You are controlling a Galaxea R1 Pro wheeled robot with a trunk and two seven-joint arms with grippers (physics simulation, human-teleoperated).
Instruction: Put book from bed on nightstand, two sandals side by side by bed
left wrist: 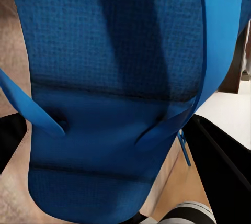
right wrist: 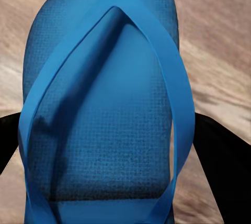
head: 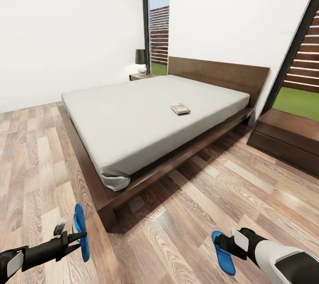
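You hold one sandal per gripper: left gripper (head: 76,236) pinches left sandal (head: 81,231) on edge, right gripper (head: 225,245) pinches right sandal (head: 223,253), both above floor (head: 186,226) before bed (head: 146,115). Book (head: 180,108) lies on mattress. Nightstand (head: 288,135) right of bed.

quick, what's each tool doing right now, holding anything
Left tool: closed on a blue sandal, held on edge above the floor.
Right tool: closed on the other blue sandal.
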